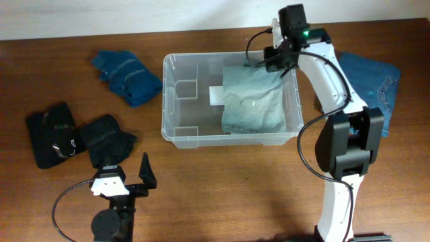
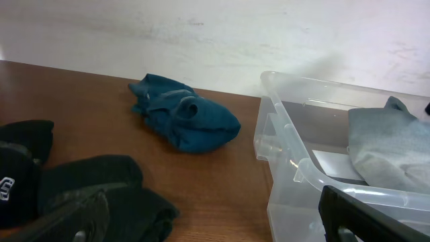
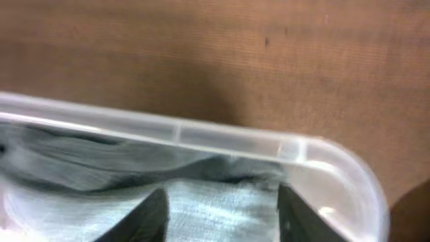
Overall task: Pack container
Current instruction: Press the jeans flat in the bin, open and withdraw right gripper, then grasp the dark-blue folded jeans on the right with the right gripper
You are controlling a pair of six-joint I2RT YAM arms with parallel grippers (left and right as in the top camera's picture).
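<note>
The container (image 1: 228,139) sits in the upper middle of the overhead frame on a wooden table (image 1: 222,191). It is a clear rectangular plastic bin with rounded corners, a rolled rim and moulded ribs along its left inner wall. A white label (image 1: 216,95) shows on its base. A folded grey-green cloth (image 1: 254,101) fills its right half; the left half is bare.

The right gripper (image 1: 279,64) hangs at the bin's upper right corner. In the wrist view its jaws stand partly apart with the cloth lying flat between them, not pinched. The right arm crosses over the bin's right edge.

The left gripper (image 1: 126,169) rests at lower left, jaws spread wide and holding nothing.

A crumpled teal garment (image 1: 126,77) lies at upper left, apart from the bin. Two black garments (image 1: 50,134) lie at the left, one just above the left gripper. Folded blue jeans (image 1: 369,77) lie at right, partly behind the right arm.
</note>
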